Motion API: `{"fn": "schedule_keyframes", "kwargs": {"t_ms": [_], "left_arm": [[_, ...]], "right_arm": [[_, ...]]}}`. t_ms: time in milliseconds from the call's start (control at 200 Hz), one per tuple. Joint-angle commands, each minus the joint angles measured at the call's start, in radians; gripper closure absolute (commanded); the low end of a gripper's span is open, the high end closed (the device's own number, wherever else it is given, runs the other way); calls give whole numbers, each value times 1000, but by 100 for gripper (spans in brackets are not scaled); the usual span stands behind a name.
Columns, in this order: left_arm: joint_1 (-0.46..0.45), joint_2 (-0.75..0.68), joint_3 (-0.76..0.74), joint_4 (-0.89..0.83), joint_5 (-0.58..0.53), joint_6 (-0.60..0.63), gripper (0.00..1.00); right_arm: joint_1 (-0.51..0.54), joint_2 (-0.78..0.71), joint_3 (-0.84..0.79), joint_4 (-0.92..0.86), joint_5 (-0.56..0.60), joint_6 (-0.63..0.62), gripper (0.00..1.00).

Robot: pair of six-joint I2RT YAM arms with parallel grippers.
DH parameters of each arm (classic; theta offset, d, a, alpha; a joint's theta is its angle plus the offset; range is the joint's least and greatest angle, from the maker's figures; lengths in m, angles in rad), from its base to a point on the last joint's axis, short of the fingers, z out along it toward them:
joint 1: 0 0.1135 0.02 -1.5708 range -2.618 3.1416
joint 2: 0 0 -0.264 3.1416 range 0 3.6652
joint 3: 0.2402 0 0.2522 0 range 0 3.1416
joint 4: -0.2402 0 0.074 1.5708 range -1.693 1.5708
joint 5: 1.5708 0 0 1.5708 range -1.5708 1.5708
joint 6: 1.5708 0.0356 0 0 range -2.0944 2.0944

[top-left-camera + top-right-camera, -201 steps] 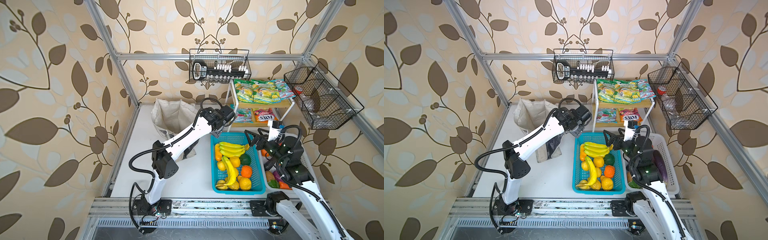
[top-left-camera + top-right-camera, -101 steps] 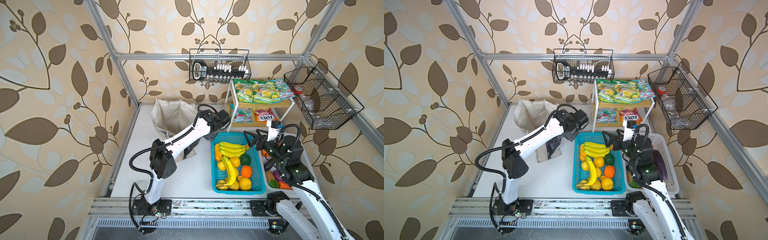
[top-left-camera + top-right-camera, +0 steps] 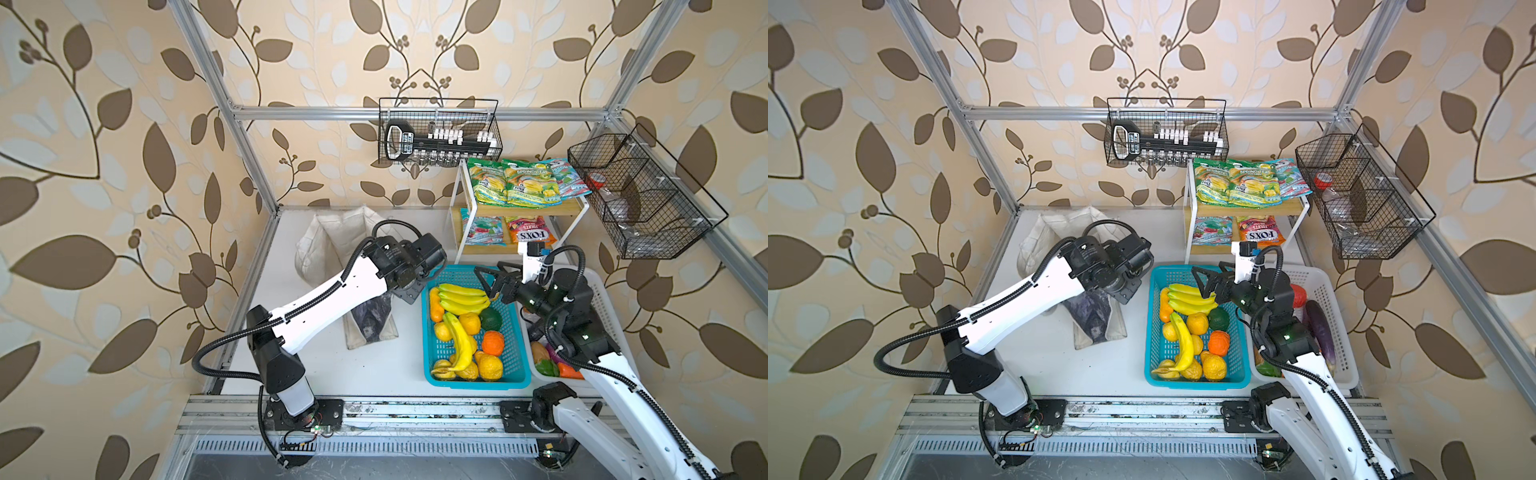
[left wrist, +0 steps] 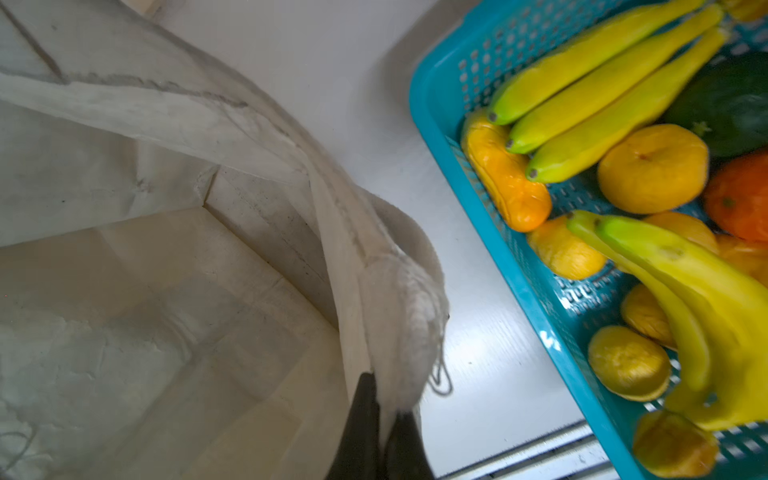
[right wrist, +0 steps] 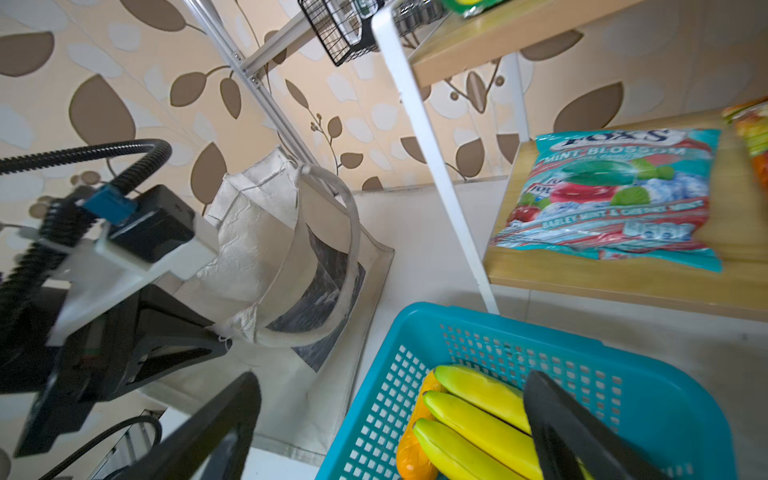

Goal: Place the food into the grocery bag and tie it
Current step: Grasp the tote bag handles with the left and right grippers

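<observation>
On white table [image 3: 374,374], left tool [image 4: 382,399] pinches rim of grocery bag [image 4: 166,291].

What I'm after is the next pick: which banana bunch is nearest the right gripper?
The three-banana bunch at the blue basket's far end, by the open right gripper; the curved bunch lies mid-basket.

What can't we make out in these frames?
- Left fingers: under the left arm in both top views; cut off by the edge in the left wrist view.
- Bag interior: left arm covers much of it in both top views.
- White basket contents: largely behind the right arm in both top views.
- Side wire basket items: too small through the mesh in a top view.
</observation>
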Motion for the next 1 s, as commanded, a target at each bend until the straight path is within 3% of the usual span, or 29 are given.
{"fn": "schedule_keyframes", "kwargs": {"t_ms": [0, 265, 320, 375, 440, 610, 695, 835, 995], "left_arm": [[-42, -70, -49, -41, 36, -68, 100], [-129, -80, -94, -87, 63, -71, 100], [-132, -101, -122, -51, 72, -54, 89], [-131, -126, -146, -9, 68, -45, 72], [-130, -141, -149, 11, 55, -43, 67], [-126, -177, -136, 112, -17, -46, 30], [-110, -228, -114, 159, -38, -49, 21], [-3, -359, -155, 329, 19, -35, 13], [222, -522, -260, 453, 130, -143, 8]], "right_arm": [[42, 0, 29, 30, 38, 4, 0], [74, 36, 25, 65, 40, 44, 0], [76, 44, 27, 70, 30, 51, 0], [80, 53, 28, 75, 22, 57, 0], [85, 57, 29, 82, 20, 61, 0], [88, 70, 40, 80, 31, 74, 0], [90, 72, 50, 76, 28, 85, 0], [127, 94, 107, 65, 9, 44, 0], [234, 155, 195, -10, 64, -20, 0]]}}
